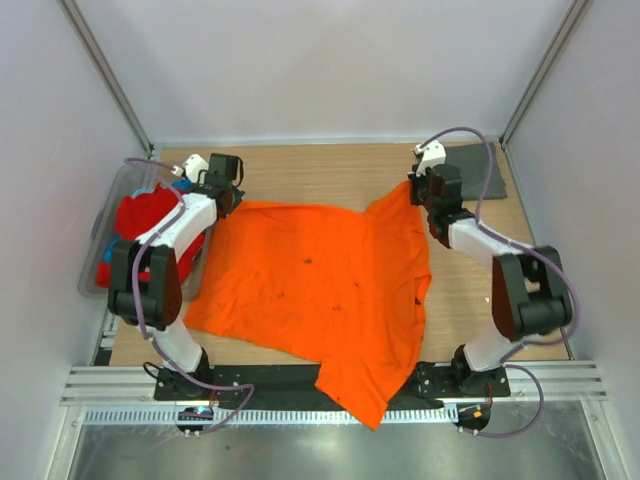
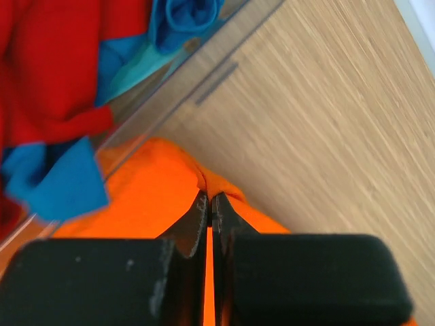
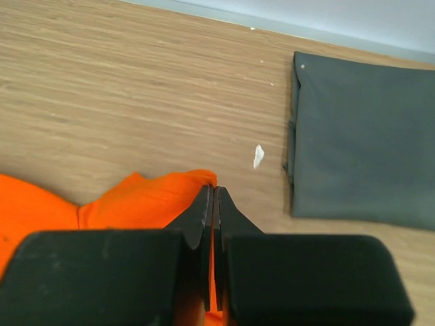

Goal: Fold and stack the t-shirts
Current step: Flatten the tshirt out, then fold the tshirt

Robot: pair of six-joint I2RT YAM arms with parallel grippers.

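Note:
A bright orange t-shirt point(image 1: 320, 290) lies spread across the table, its near end hanging over the front rail. My left gripper point(image 1: 228, 203) is shut on its far left corner point(image 2: 204, 178), next to the tub. My right gripper point(image 1: 420, 192) is shut on its far right corner point(image 3: 204, 180). A folded dark grey t-shirt point(image 1: 480, 172) lies at the far right point(image 3: 363, 139). Red point(image 1: 150, 215) and blue point(image 2: 54, 183) t-shirts lie bunched in the clear plastic tub point(image 1: 100, 245).
The tub stands along the table's left edge, its wall point(image 2: 170, 88) right beside my left fingers. A small white scrap point(image 3: 258, 156) lies on the wood between the orange corner and the grey shirt. Bare wood runs along the back.

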